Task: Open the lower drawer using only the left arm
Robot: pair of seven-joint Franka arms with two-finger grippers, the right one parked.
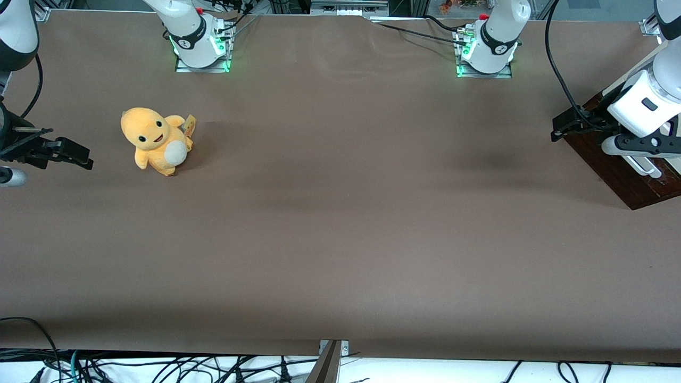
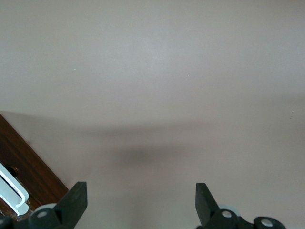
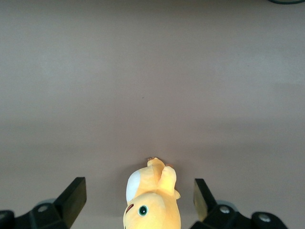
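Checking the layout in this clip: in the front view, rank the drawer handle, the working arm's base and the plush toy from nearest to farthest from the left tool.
1. Drawer handle, just under the left tool, open.
2. Working arm's base, farther from camera.
3. Plush toy, toward the parked arm's end.

Front view overhead; wrist cameras face table.

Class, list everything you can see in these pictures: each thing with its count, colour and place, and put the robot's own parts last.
Table: one, brown cover, under everything.
Plush toy: one, yellow-orange with white belly, on the table toward the parked arm's end.
Lower drawer: one, dark reddish-brown front with a whitish handle, at the working arm's end.
Cables: several, black, along the table edge nearest the front camera.
Left arm: one, white, above the drawer.
Gripper: one, black, open, beside the drawer front.
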